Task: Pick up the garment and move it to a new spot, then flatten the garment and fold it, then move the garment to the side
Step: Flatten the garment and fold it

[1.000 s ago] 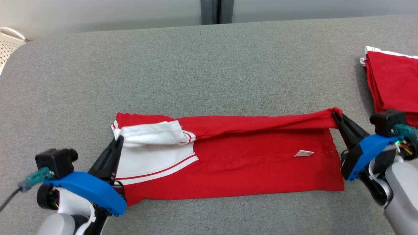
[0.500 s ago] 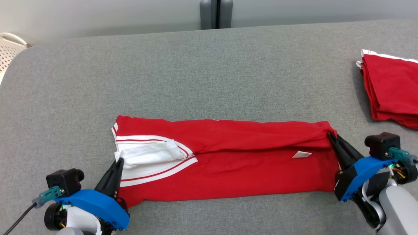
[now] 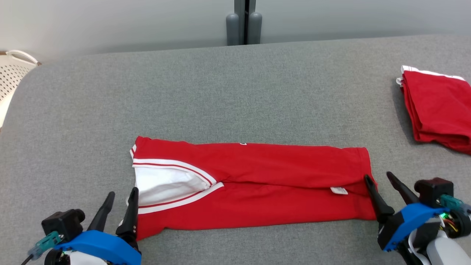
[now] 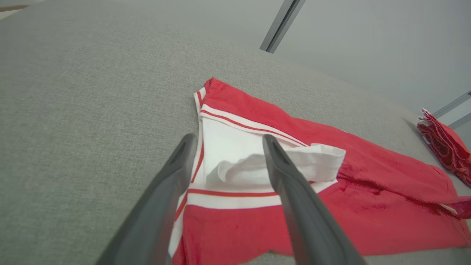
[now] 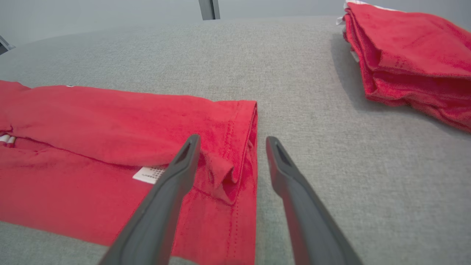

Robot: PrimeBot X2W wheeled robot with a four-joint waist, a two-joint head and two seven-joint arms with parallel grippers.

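Note:
The garment (image 3: pixel 265 176) is a red shirt with white, red-striped trim, lying flat on the grey table as a long band folded lengthwise. Its white collar end (image 4: pixel 235 162) points left and its hem end (image 5: pixel 228 147) points right, with a small white label (image 3: pixel 338 190) near the hem. My left gripper (image 3: pixel 123 192) is open at the collar end, its fingers straddling the white fabric without holding it. At the hem corner my right gripper (image 3: pixel 378 175) is also open, one finger over the cloth and one over bare table.
A stack of folded red garments (image 3: pixel 438 108) lies at the table's right edge, also seen as the red stack (image 5: pixel 408 55). A white perforated basket (image 3: pixel 13 71) stands off the table's far left corner. The grey table (image 3: pixel 220 92) stretches behind the shirt.
Both grippers brought the upper layer of the shirt toward me, laid it over the lower layer, then opened and let go. The camera has tilted, shifting the whole picture.

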